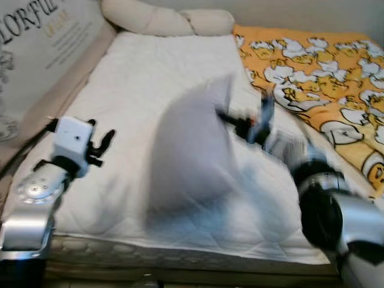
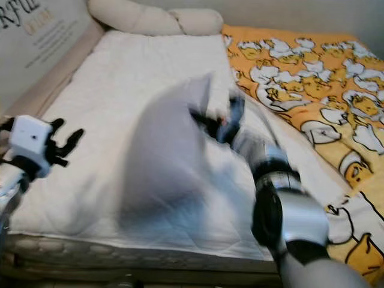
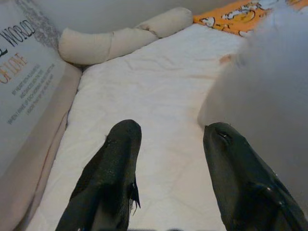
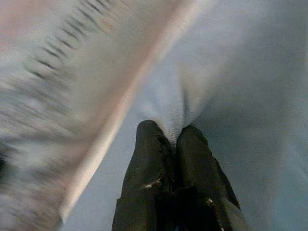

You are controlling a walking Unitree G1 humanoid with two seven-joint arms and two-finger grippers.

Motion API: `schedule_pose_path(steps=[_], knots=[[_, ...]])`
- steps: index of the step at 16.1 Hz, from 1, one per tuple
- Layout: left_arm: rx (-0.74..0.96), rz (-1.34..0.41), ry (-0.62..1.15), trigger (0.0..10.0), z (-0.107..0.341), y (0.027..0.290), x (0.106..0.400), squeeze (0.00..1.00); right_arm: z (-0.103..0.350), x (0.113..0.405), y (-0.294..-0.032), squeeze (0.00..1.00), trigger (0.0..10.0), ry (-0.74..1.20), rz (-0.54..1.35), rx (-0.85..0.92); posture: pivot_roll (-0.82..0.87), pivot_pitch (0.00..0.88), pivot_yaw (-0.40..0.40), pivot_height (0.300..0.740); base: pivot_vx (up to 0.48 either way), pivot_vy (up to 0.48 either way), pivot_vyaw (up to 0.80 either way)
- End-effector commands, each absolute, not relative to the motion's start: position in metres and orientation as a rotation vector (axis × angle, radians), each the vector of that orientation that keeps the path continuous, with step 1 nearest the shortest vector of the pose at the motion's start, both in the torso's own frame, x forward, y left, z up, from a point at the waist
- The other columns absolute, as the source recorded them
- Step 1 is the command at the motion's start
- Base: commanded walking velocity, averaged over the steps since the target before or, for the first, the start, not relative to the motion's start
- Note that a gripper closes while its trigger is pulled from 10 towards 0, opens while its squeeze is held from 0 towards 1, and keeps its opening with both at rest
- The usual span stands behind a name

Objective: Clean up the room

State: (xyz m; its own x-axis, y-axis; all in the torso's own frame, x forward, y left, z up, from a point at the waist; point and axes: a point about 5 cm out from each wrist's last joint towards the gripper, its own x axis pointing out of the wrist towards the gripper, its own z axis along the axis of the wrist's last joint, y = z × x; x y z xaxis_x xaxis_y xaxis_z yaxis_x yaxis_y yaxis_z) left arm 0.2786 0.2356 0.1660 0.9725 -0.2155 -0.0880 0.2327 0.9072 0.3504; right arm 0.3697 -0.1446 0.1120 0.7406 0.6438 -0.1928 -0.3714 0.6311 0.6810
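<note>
The right pincer (image 4: 174, 139) pinches a blurred grey pillow (image 1: 192, 150) above the bed (image 1: 150, 72); the left pincer (image 3: 168, 144), spread, hovers beside the pillow.

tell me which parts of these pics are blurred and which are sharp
Head views: the pillow and right end effector smear with motion, while the mattress stays fairly crisp. Left wrist view: fingers sharp. Right wrist view: streaked, but the fingers pinching the pillow stay clear.
</note>
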Motion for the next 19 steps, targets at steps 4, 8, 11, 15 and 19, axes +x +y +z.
schedule_pose_path(steps=[4, 8, 11, 15, 19], knots=[[0.282, -0.389, 0.082, 10.0, 0.154, 0.207, 0.29, 0.0, 0.048, 0.335, -0.198, 0.0, 10.0, 0.694, 0.254, 0.327, 0.03, 0.0, -0.005, 0.74, 0.0, 0.0, 0.0], [0.057, -0.501, 0.203, 10.0, 0.123, 0.168, 0.312, 0.0, 0.058, 0.347, -0.204, 0.0, 10.0, 0.585, 0.098, 0.266, 0.01, 0.0, 0.002, 0.74, 0.0, 0.0, 0.0], [0.001, -0.519, 0.232, 10.0, 0.113, 0.158, 0.328, 0.0, 0.067, 0.353, -0.201, 0.0, 10.0, 0.53, 0.089, 0.287, -0.01, 0.0, -0.001, 0.74, 0.0, 0.0, 0.0], [-0.116, -0.439, 0.287, 10.0, 0.099, 0.16, 0.353, 1.0, 0.07, 0.354, -0.202, 1.0, 10.0, 0.489, 0.101, 0.341, -0.05, 0.0, -0.005, 0.74, 0.0, 0.0, 0.0], [-0.202, -0.43, 0.372, 10.0, 0.08, 0.156, 0.354, 1.0, 0.066, 0.347, -0.21, 1.0, 10.0, 0.465, 0.132, 0.5, -0.06, 0.0, -0.021, 0.74, 0.0, 0.0, 0.0]])
